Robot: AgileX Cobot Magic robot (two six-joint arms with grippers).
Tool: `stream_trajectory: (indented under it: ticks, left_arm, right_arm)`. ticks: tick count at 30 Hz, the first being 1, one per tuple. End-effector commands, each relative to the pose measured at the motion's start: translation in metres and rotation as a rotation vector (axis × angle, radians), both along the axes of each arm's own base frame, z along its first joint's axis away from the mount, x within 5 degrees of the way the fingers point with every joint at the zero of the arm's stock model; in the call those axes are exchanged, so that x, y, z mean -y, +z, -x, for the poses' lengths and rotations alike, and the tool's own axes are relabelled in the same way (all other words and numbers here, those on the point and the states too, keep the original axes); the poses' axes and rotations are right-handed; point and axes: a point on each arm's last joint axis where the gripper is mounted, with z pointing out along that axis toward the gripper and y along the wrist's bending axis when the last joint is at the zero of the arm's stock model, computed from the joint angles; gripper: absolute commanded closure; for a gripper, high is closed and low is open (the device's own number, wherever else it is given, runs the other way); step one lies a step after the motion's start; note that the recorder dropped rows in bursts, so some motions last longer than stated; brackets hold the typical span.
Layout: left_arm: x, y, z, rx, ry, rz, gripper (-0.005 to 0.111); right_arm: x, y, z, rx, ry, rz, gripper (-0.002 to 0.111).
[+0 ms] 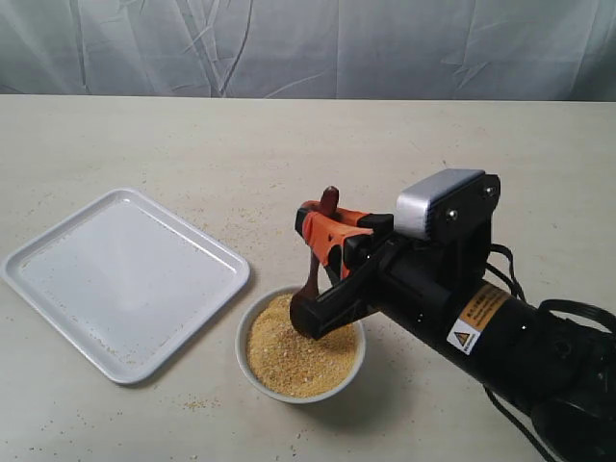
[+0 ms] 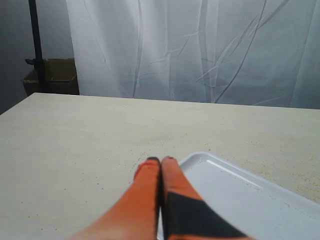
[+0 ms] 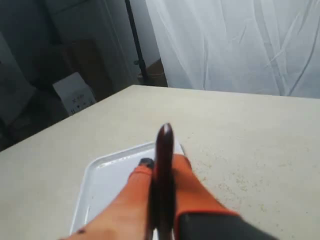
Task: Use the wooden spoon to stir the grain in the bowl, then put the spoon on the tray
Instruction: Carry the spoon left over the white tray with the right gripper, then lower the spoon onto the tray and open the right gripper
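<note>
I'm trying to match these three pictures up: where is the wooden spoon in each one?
Exterior view: the wooden spoon stands near the centre, clamped in the right gripper, its end in the grain of the bowl.
Left wrist view: not in it.
Right wrist view: its handle rises between the orange fingers.
Shared landmark: the white tray.

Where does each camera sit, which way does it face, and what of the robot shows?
Exterior: off the arms, raised, looking down on the tray and bowl of grain; shows the right tool gripping the wooden spoon.
Left wrist: on the left arm, facing along the shut left tool across the table to a curtain.
Right wrist: looks along the right tool and spoon handle.
All three share the tray.
</note>
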Motion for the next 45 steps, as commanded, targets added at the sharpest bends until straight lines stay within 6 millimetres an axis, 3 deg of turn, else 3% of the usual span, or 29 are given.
stream_trajectory:
  ticks: [1, 7, 10, 15, 18, 23, 26, 31, 35, 39, 41, 45]
  left_arm:
    - [0.000, -0.001, 0.000, 0.007, 0.004, 0.001, 0.107]
    - [0.000, -0.001, 0.000, 0.007, 0.004, 0.001, 0.107]
    - [0.000, -0.001, 0.000, 0.007, 0.004, 0.001, 0.107]
    - [0.000, -0.001, 0.000, 0.007, 0.004, 0.001, 0.107]
    - [0.000, -0.001, 0.000, 0.007, 0.004, 0.001, 0.107]
    - [0.000, -0.001, 0.000, 0.007, 0.004, 0.001, 0.107]
    - [0.000, -0.001, 0.000, 0.007, 0.004, 0.001, 0.107]
    - [0.000, -0.001, 0.000, 0.007, 0.004, 0.001, 0.107]
    - [0.000, -0.001, 0.000, 0.007, 0.004, 0.001, 0.107]
    - [0.000, -0.001, 0.000, 0.007, 0.004, 0.001, 0.107]
    - [0.000, -0.001, 0.000, 0.007, 0.004, 0.001, 0.107]
    - [0.000, -0.001, 0.000, 0.007, 0.004, 0.001, 0.107]
  right_arm:
    - [0.003, -0.002, -0.002, -0.017, -0.039, 0.026, 0.109]
    - [-0.012, 0.024, -0.015, -0.118, -0.063, 0.038, 0.109]
    - [-0.035, 0.046, -0.026, -0.243, -0.007, 0.166, 0.109]
    - [-0.081, 0.104, -0.050, -0.389, 0.091, 0.301, 0.109]
    - [-0.109, 0.124, -0.065, -0.466, 0.134, 0.361, 0.109]
    - [-0.162, 0.110, -0.094, -0.640, 0.203, 0.442, 0.109]
    - [-0.196, 0.088, -0.112, -0.698, 0.276, 0.469, 0.109]
    - [-0.241, 0.029, -0.136, -0.806, 0.342, 0.480, 0.109]
    - [-0.261, 0.000, -0.146, -0.855, 0.371, 0.430, 0.109]
    - [-0.270, -0.024, -0.154, -0.860, 0.362, 0.417, 0.108]
    - [-0.271, -0.029, -0.157, -0.847, 0.350, 0.416, 0.099]
    - [-0.268, -0.036, -0.161, -0.800, 0.323, 0.467, 0.068]
